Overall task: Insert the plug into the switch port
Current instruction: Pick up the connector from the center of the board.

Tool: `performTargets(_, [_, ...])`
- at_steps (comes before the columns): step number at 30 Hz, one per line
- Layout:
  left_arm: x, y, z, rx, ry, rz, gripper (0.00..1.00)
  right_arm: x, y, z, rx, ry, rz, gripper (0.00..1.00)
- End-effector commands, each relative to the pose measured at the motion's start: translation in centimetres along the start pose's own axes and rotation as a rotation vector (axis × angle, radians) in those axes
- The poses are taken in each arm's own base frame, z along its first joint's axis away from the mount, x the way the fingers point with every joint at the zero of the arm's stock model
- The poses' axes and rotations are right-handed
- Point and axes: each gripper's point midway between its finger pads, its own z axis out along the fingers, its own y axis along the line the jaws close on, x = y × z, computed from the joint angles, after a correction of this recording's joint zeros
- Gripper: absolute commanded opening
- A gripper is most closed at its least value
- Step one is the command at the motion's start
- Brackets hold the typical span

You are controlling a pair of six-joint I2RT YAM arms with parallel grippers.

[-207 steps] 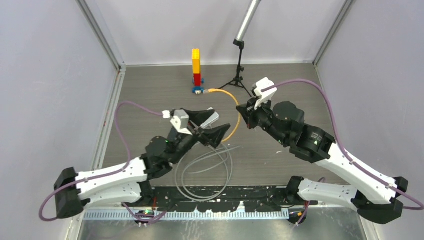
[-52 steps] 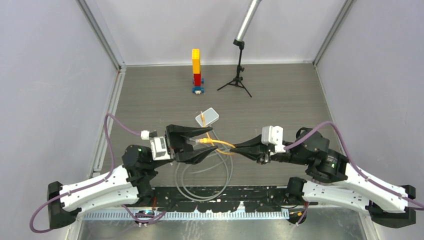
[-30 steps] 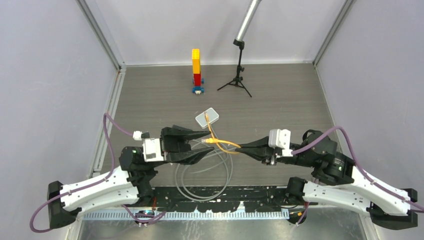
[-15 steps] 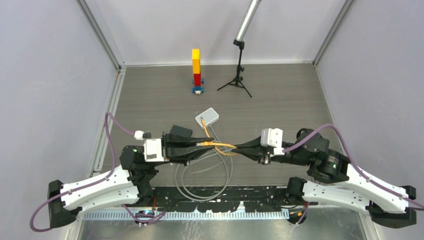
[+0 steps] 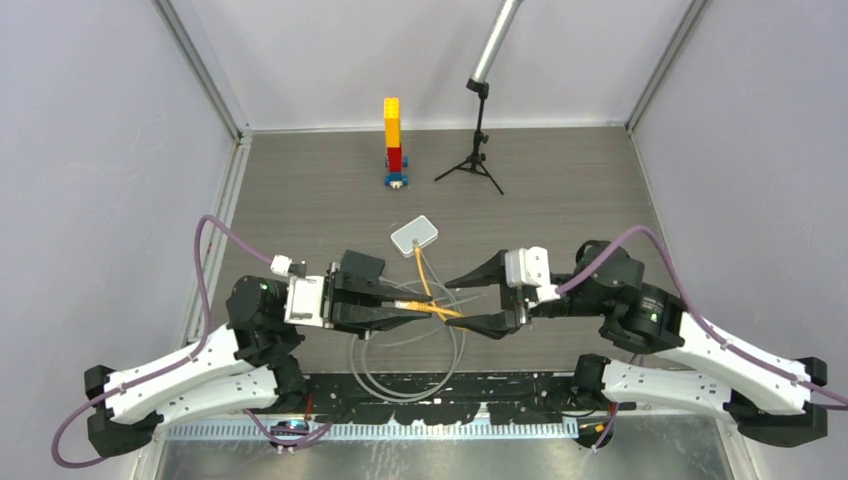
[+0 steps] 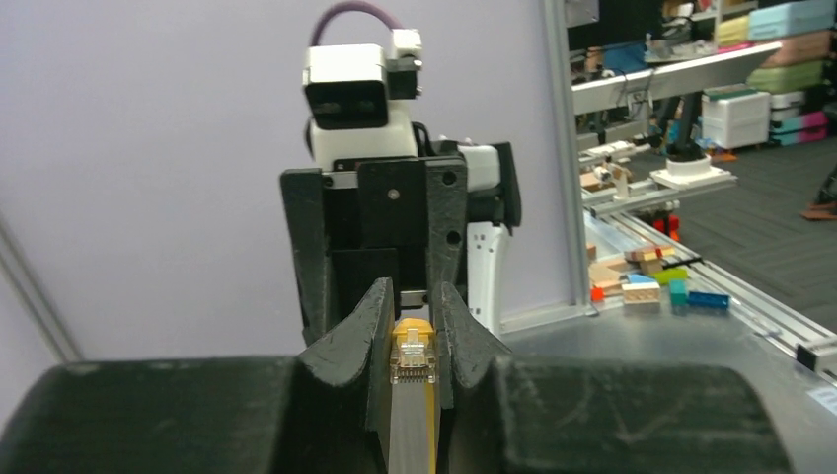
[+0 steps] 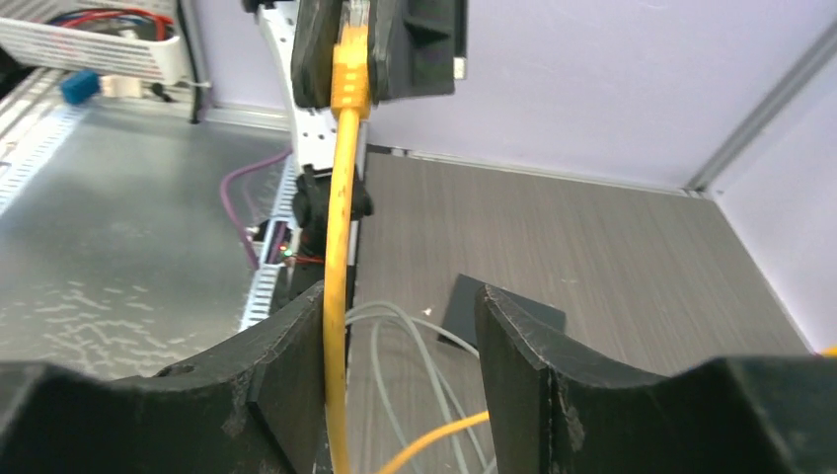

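Left gripper: pinched shut on the clear-tipped plug, whose tip points back between the fingers toward the gripper's own palm.
Right gripper: jaws spread wide, gripping nothing. The orange cable drops through the gap close against one finger, and whether they touch cannot be told.
White box: flat on the table, unheld, with the cable meeting its near edge.
Port: too small to make out from overhead, so which side of the box it opens on is not clear.
Plug and box: the plug sits on the near side of the box, well apart from it, and points across the box's front, not at it.
Step in hand: likely passing the plug over to the right gripper.
Doing it well: after the handover, turn the wrist until the plug squares up with the box's side opening, match the port's height, then push straight and slowly. A skewed entry would probably jam.
Risk: the loose box may slide away under the push. The left gripper, once free, could brace its far side.
Grey cable loops: on the near side of the box, under both grippers, and a possible snag.
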Motion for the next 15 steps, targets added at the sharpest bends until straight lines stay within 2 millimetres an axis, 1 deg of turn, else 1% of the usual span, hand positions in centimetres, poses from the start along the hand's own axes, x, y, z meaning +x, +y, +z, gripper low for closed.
performTargets(1, [0.9, -1.9, 0.0, 0.109, 0.089, -0.038, 0.0, -3.4, 1.4, 1.1, -0.117, -0.088, 0.027, 0.56])
performTargets(4, [1.2, -1.9, 0.0, 0.119, 0.104, -0.034, 0.0, -3.6, 1.5, 1.3, -0.126, -0.098, 0.046, 0.48])
performTargets(12, [2.0, -1.9, 0.2, 0.131, 0.132, -0.029, 0.0, -4.1, 1.7, 1.0, -0.125, -0.118, 0.06, 0.45])
performTargets(15, [2.2, -1.9, 0.2, 0.133, 0.135, -0.025, 0.0, -4.1, 1.7, 0.9, -0.125, -0.115, 0.062, 0.37])
